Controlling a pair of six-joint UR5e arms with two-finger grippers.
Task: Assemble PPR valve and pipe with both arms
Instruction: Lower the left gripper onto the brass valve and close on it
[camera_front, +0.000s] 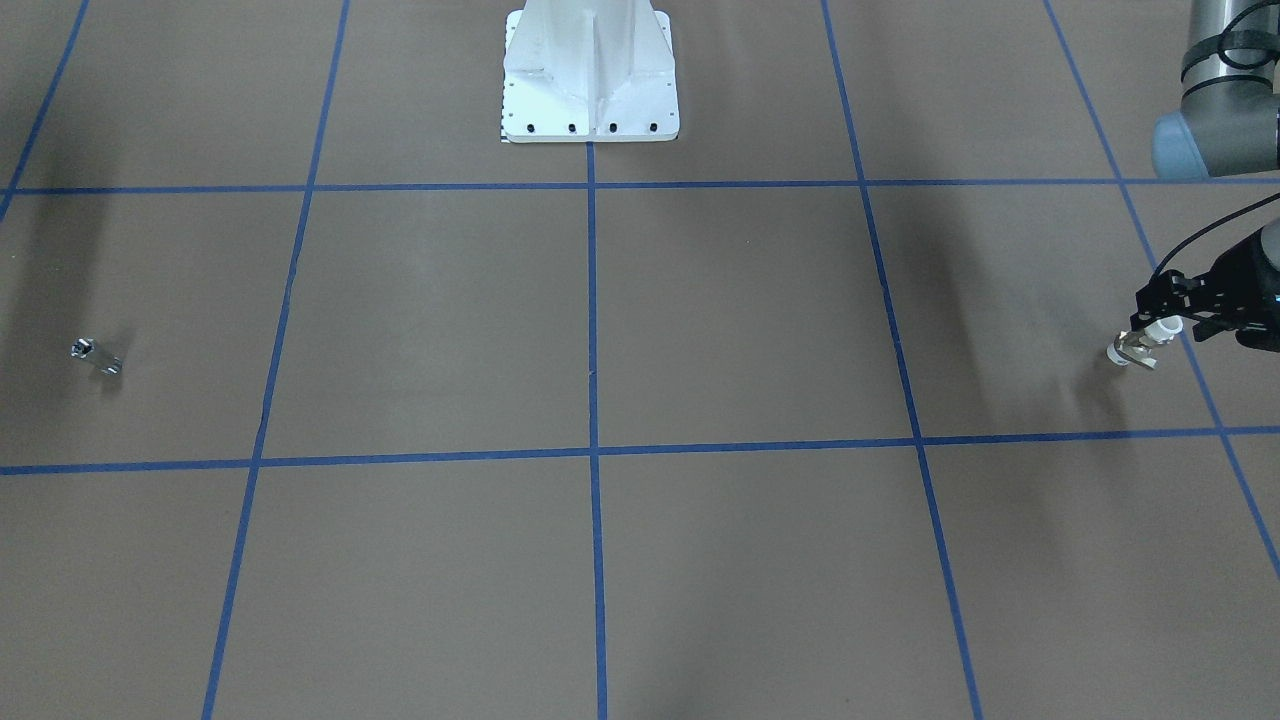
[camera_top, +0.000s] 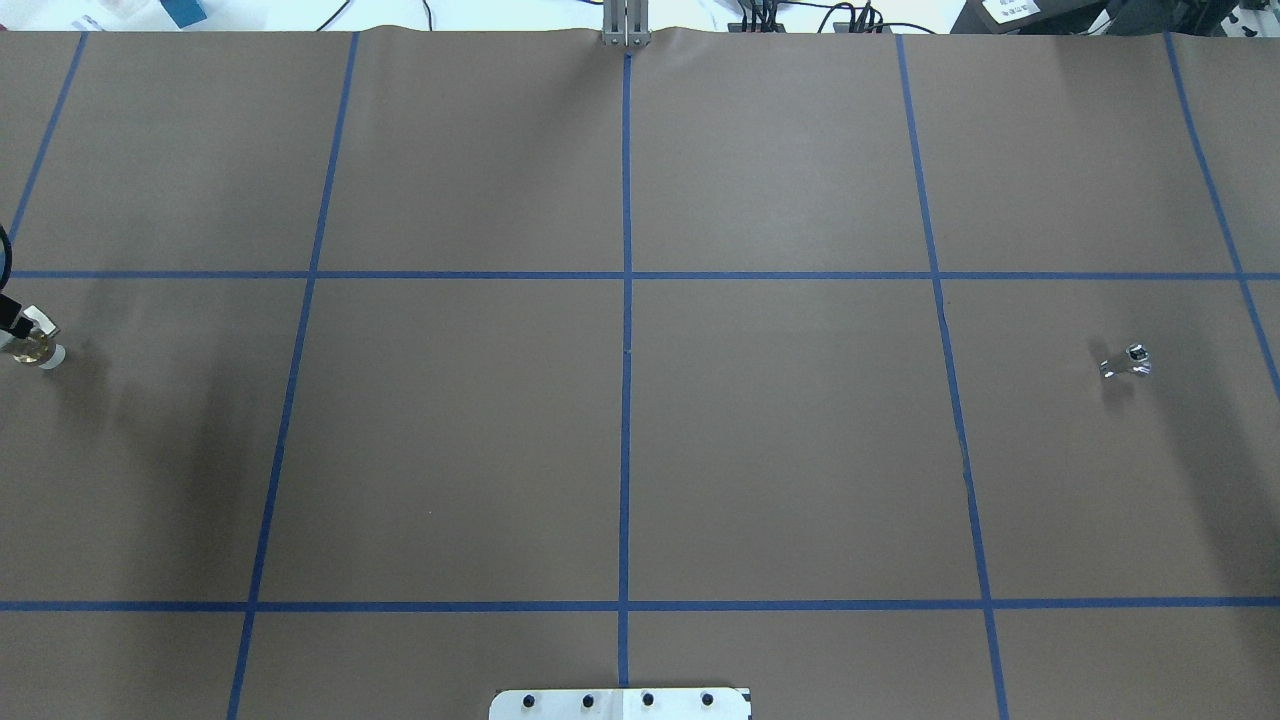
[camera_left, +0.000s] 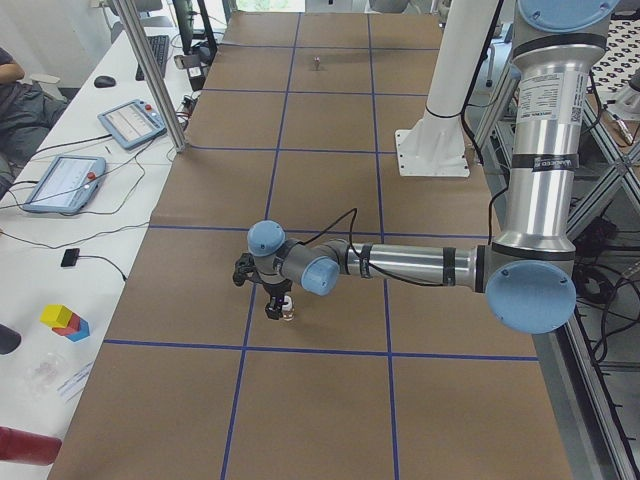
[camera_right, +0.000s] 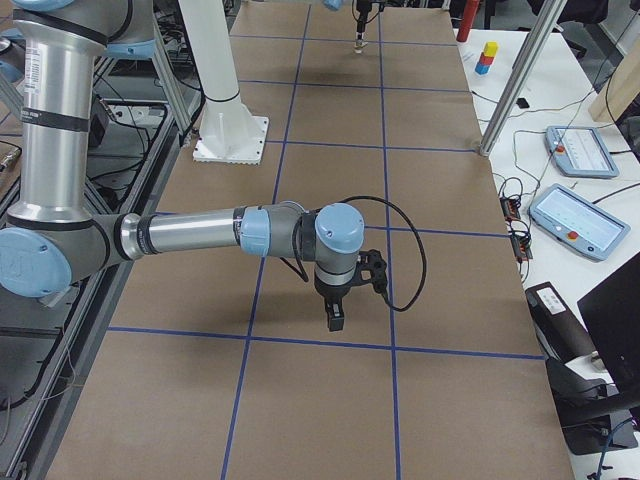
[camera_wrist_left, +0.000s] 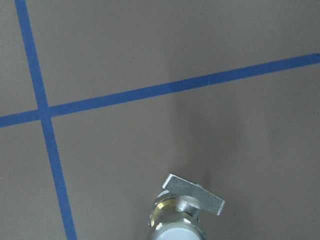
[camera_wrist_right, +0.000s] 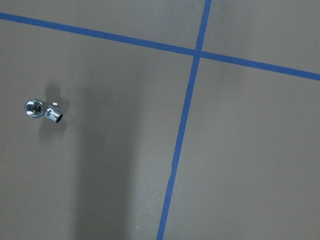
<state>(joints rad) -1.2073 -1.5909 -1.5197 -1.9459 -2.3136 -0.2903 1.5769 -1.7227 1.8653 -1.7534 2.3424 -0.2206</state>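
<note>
The PPR valve (camera_front: 1140, 347), with a white collar, a brass middle and a flat pale tab, sits between the open fingers of my left gripper (camera_front: 1160, 322) at the table's left end. The gripper is starting to close on the valve's collar. The valve also shows in the overhead view (camera_top: 36, 349), the exterior left view (camera_left: 287, 315) and the left wrist view (camera_wrist_left: 186, 207). The pipe (camera_front: 97, 356), a tiny silver piece, lies alone on the table at the right end (camera_top: 1126, 362). It shows at the left of the right wrist view (camera_wrist_right: 44, 110). My right gripper (camera_right: 335, 318) hangs over the table; I cannot tell whether it is open.
The white bolted pedestal (camera_front: 590, 85) stands at the robot's side of the table (camera_top: 620, 703). Blue tape lines (camera_top: 626, 350) divide the brown table into squares. Tablets (camera_left: 60, 182) and coloured blocks (camera_left: 64, 320) lie on a side desk beyond the table's edge.
</note>
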